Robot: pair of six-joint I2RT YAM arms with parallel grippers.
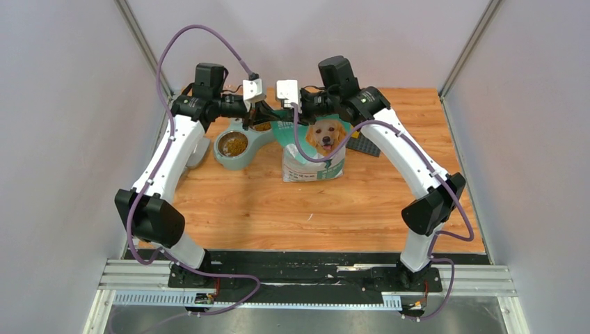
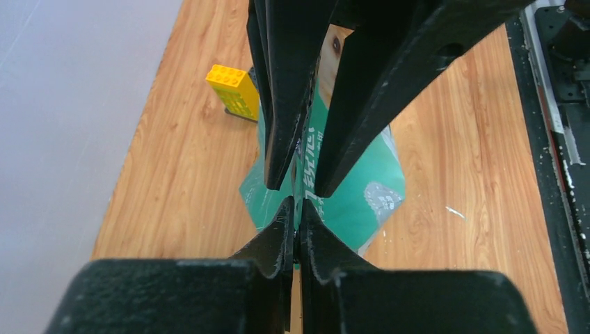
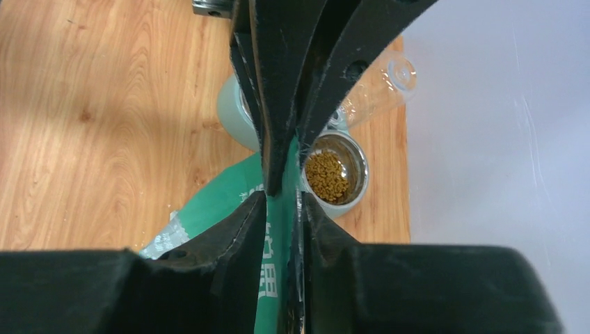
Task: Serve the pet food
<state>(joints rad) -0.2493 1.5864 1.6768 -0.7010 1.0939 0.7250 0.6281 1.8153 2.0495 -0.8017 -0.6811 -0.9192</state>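
Pet food kibble [image 3: 328,174] already sits in the steel bowl [image 3: 356,167] at 9 o'clock of the upright dog-food bag [image 1: 313,156]; left gripper [image 2: 297,205] and right gripper [image 3: 283,202], jaws nearly shut, both pinch its top edge, so serving looks largely done, with the bag probably left to reclose.

Pet food [image 3: 328,175]: small brown dry pellets in a loose, shallow heap. It covers the bottom of a round steel bowl [image 3: 363,167], well below the rim. The bowl stands near the table's [image 1: 278,209] far-left corner.
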